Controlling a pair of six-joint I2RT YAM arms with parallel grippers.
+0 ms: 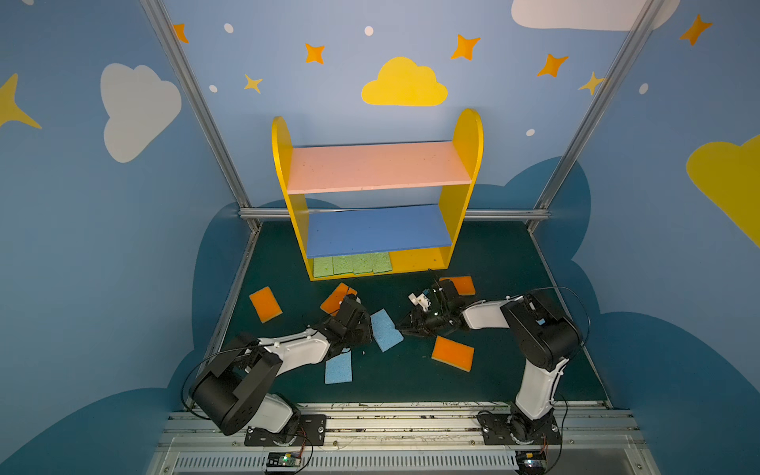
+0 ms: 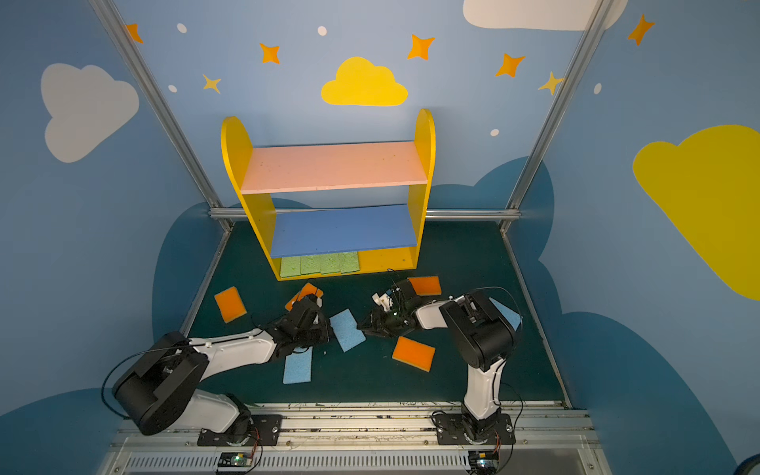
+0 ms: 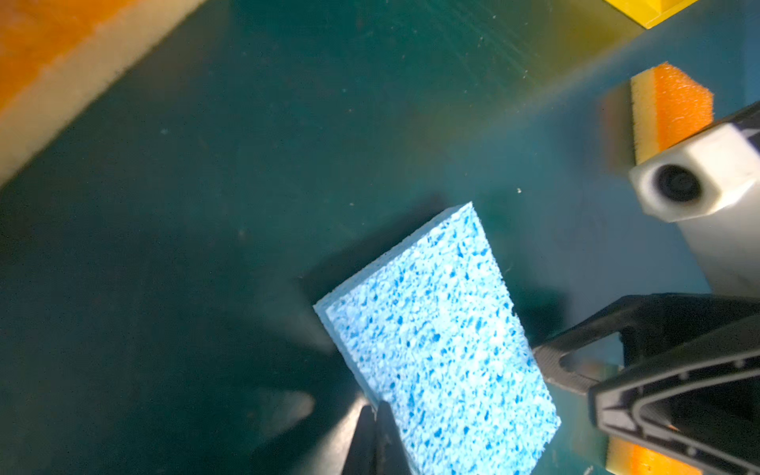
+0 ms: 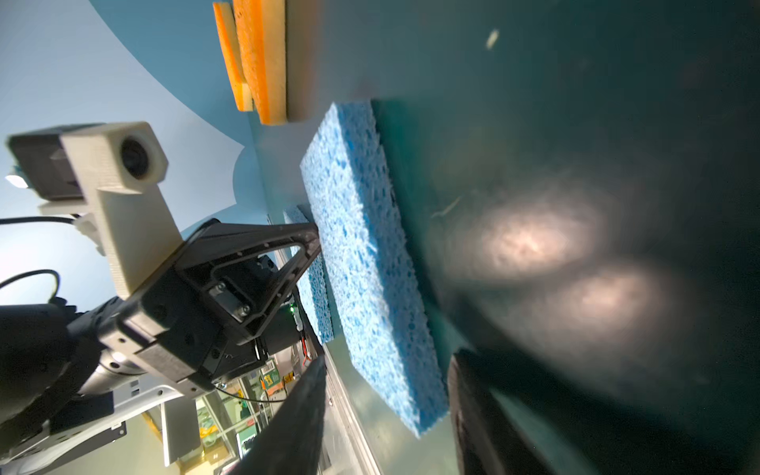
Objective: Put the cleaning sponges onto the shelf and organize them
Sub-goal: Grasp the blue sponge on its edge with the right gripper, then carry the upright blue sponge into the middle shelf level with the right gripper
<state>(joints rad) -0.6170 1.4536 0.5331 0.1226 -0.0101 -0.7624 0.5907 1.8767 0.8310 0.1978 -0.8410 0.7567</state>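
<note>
On the desk (image 1: 493, 263), before the shelf (image 1: 376, 166), a light blue sponge (image 1: 385, 330) lies with its long axis roughly toward the shelf, between your closed, empty left pincer (image 3: 372, 427) at its left edge and your open right pincer (image 1: 399, 327) straddling its right edge.

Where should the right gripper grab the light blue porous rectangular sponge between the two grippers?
Pinch the long edge nearest the right gripper, pads on its two broad faces, approaching crosswise from the right. The sponge looks tipped up against the shut left gripper, exposing both faces, and the open jaws straddle that edge.
</note>
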